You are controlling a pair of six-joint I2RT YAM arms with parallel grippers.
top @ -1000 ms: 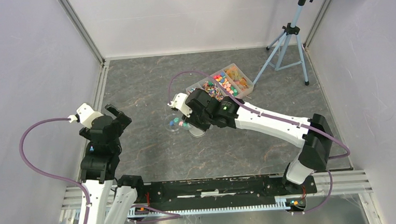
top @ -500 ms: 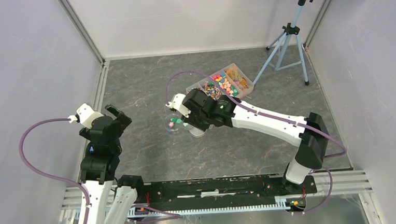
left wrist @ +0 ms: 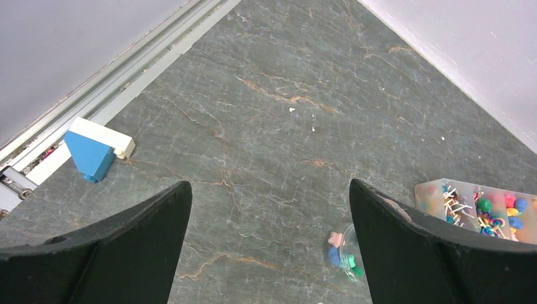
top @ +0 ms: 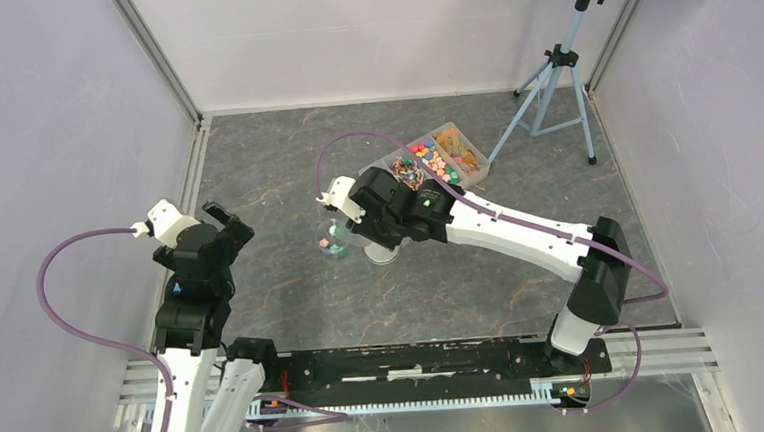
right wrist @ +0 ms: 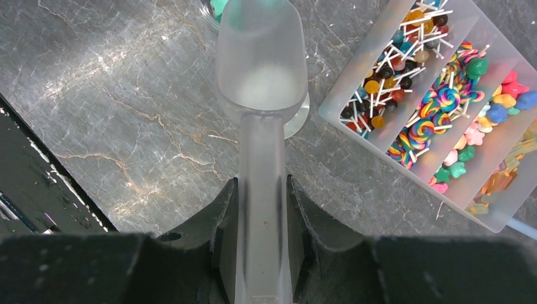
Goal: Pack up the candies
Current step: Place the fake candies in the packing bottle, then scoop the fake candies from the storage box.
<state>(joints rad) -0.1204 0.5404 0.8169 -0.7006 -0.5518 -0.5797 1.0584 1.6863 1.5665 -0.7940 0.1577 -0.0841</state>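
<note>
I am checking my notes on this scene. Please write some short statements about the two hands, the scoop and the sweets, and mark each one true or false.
1. The right hand is shut on the handle of a translucent scoop. True.
2. The left hand holds a sweet. False: it is open and empty.
3. The scoop's bowl is full of sweets. False: it looks empty.
4. One compartment of the divided tray holds lollipops. True.
5. A small clear cup holds a few candies. True.
</note>
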